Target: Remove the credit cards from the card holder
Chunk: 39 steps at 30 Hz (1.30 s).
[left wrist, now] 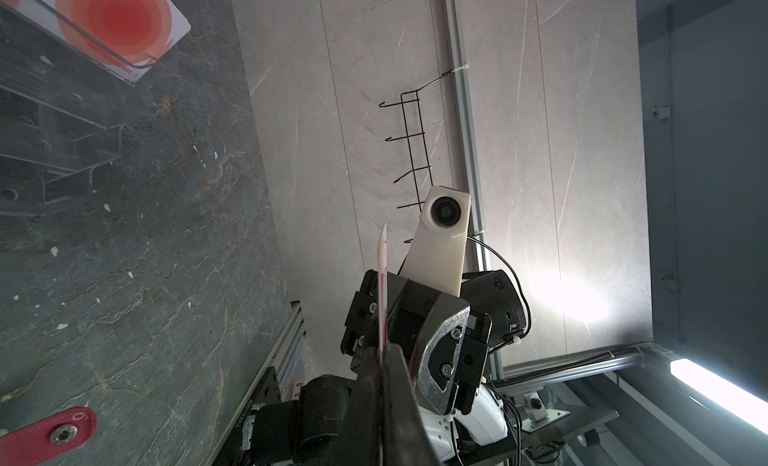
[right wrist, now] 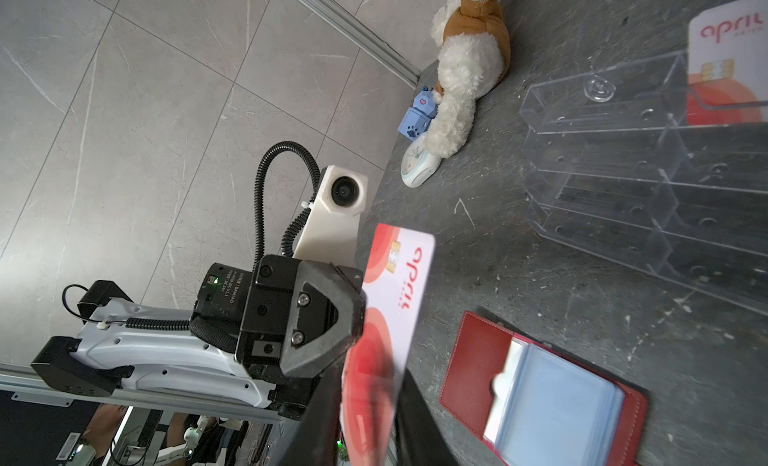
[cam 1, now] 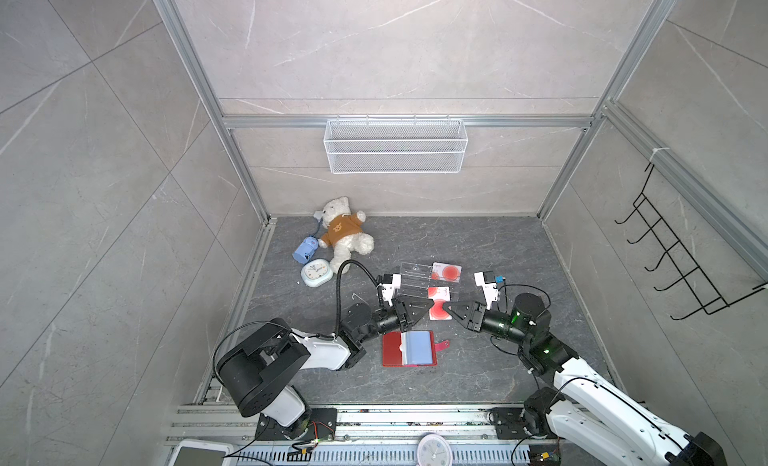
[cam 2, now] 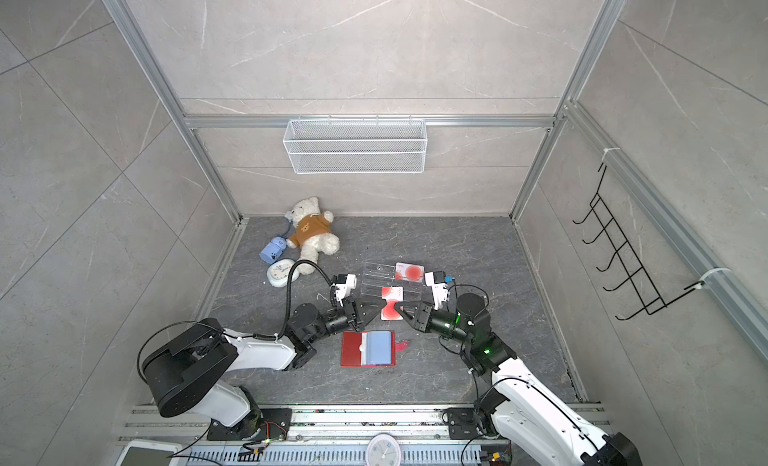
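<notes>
The left gripper (cam 1: 431, 303) is clenched on one edge of a credit card (cam 1: 439, 294), up in the air. The right gripper (cam 1: 445, 308) has its jaws around the other edge, but I cannot tell if they pinch it. The open card holder (cam 1: 409, 348) lies below both jaws. This looks like a hand-over. Next, the right jaws must squeeze tight before the left lets go.

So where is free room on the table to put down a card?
Bare table lies behind the acrylic rack, from the teddy bear to the right wall, and in front of the card holder up to the front rail. Crowded: the centre, where left gripper and right gripper meet at a card.
</notes>
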Each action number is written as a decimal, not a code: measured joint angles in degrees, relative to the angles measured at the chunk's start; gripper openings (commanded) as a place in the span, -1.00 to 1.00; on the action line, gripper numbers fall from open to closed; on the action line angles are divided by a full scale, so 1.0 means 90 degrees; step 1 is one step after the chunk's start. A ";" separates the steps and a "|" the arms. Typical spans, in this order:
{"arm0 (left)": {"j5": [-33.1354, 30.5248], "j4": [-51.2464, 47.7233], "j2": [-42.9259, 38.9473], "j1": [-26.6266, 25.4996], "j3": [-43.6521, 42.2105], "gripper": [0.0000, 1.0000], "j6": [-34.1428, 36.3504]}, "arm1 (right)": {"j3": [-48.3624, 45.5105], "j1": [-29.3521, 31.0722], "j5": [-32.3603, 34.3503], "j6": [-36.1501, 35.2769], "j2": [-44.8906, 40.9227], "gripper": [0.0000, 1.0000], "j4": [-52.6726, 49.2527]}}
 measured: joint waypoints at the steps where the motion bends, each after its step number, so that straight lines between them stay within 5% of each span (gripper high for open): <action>1: 0.0000 0.0015 0.0000 -0.0005 0.0005 -1.00 -0.0002 | 0.0000 -0.0012 -0.0012 0.0002 0.0000 -0.56 0.0022; 9: 0.0022 0.0136 0.0049 -0.0010 0.0017 -1.00 -0.0066 | 0.0000 -0.0070 -0.0129 0.0112 0.0005 -0.91 0.0075; 15: 0.0022 0.0121 0.0102 -0.0017 0.0019 0.13 -0.0121 | 0.0000 -0.0100 -0.0279 0.0138 0.0007 -1.00 0.0075; 20: 0.0005 0.0107 0.0112 -0.0019 0.0019 0.51 -0.0155 | 0.0000 -0.0126 -0.0328 0.0083 -0.0041 -1.00 -0.0017; 33: -0.0053 -0.0019 0.0090 -0.0010 -0.0073 0.70 0.0068 | 0.0005 -0.0155 -0.0340 -0.0289 -0.0304 -1.00 -0.0721; 39: -0.0328 -0.2118 -0.1003 0.0024 -0.0080 0.72 0.1154 | 0.0051 -0.0160 -0.0340 -0.0522 -0.0406 -1.00 -0.1083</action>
